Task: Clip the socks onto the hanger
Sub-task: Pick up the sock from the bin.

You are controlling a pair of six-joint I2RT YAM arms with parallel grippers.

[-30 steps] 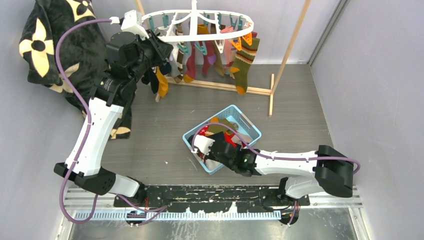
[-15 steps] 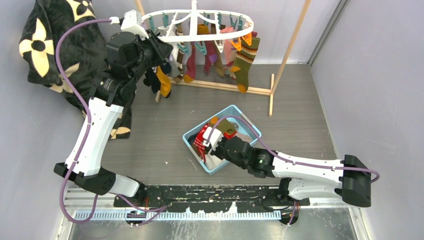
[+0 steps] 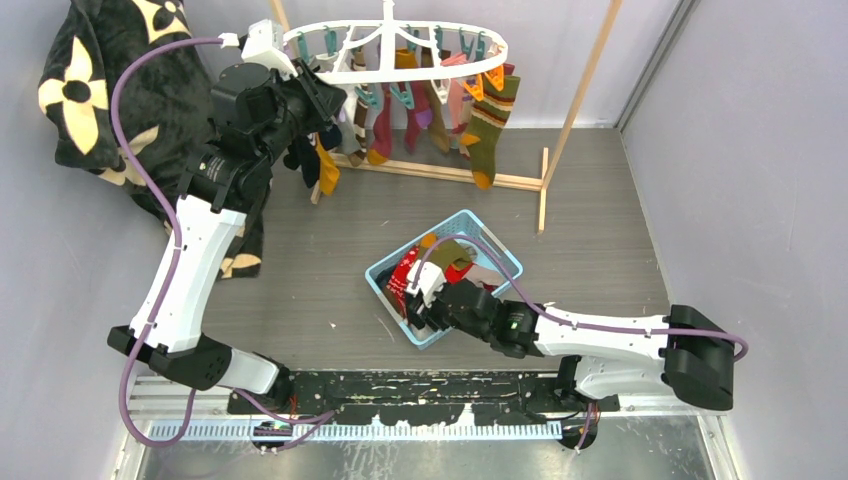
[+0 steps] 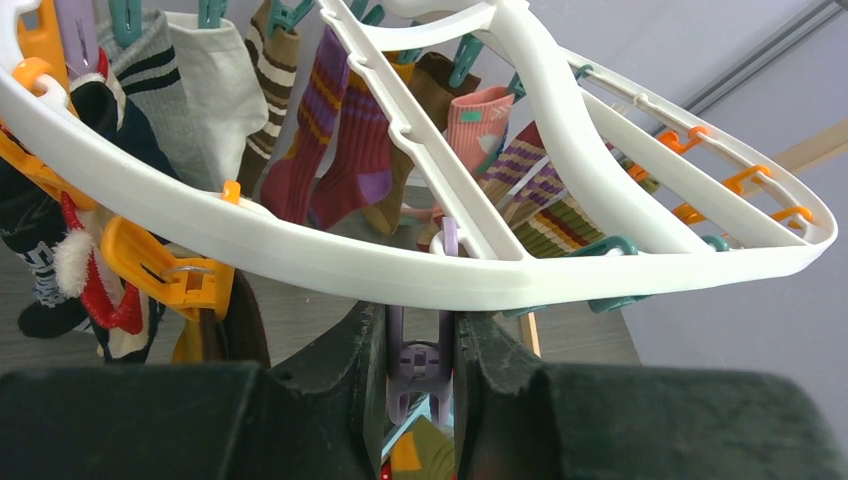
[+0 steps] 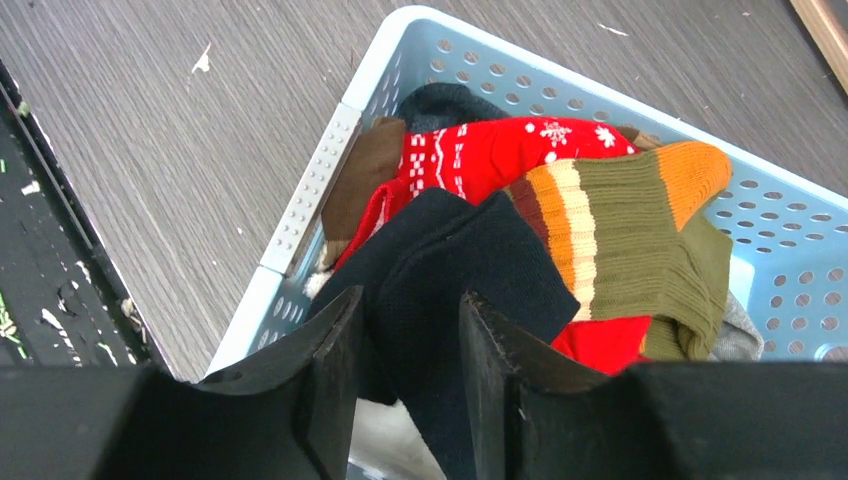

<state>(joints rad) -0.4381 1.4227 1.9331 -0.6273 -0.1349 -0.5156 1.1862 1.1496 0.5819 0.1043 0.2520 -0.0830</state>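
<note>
The left gripper sits just under the white plastic oval ring hanger, its black fingers pressed onto a lilac plastic clip dangling from the rim. Striped maroon, pink, grey and olive fabric socks hang from other clips behind it. The hanger hangs on a wooden pole rack at the far side of the grey wood-grain table. The right gripper is down in the light blue lattice basket near the table's middle, its fingers open around a dark navy sock. A red snowflake-patterned sock and an olive sock with orange stripes lie touching it
</note>
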